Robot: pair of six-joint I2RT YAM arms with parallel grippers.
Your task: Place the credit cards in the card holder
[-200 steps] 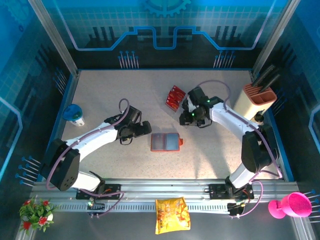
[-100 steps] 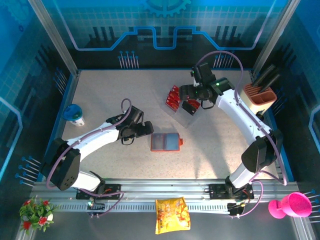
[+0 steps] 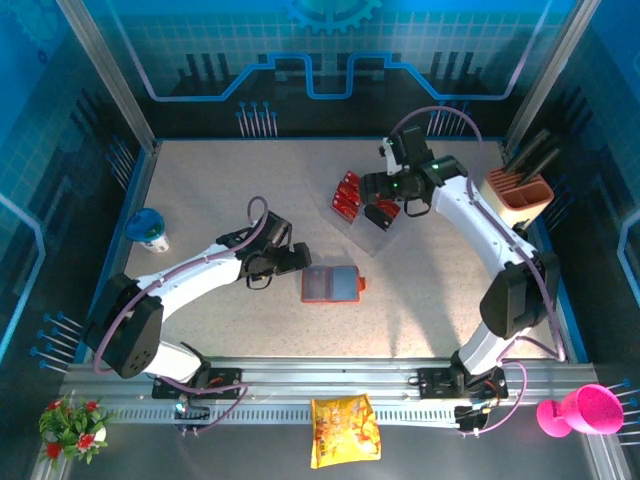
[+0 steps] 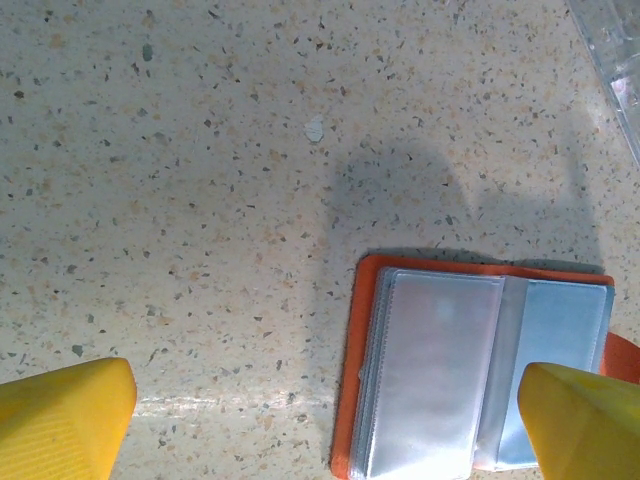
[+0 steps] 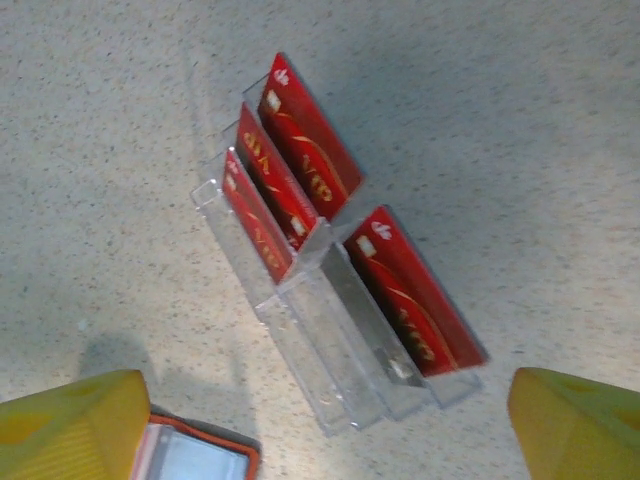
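Observation:
The card holder [image 3: 330,284] lies open and flat mid-table, orange with clear grey-blue pockets facing up [image 4: 470,380]; one corner of it also shows in the right wrist view [image 5: 190,455]. Several red credit cards [image 3: 348,193] stand in a clear plastic rack [image 5: 340,340], three in its far slots [image 5: 270,190] and one apart on the right [image 5: 415,290]. My left gripper [image 3: 288,262] [image 4: 325,425] hangs open just left of the card holder, with nothing between its fingers. My right gripper [image 3: 382,208] [image 5: 325,425] hovers open over the rack, holding nothing.
A blue-and-white cup [image 3: 147,228] stands at the table's left edge. A beige block with an orange top [image 3: 515,200] stands at the right edge. A yellow snack bag [image 3: 343,430], a pink cup [image 3: 580,410] and flowers [image 3: 70,420] sit off the table in front.
My right arm has swung up and back from beside the rack to above it, and its jaws have opened wide. The left gripper has crept slightly right toward the card holder.

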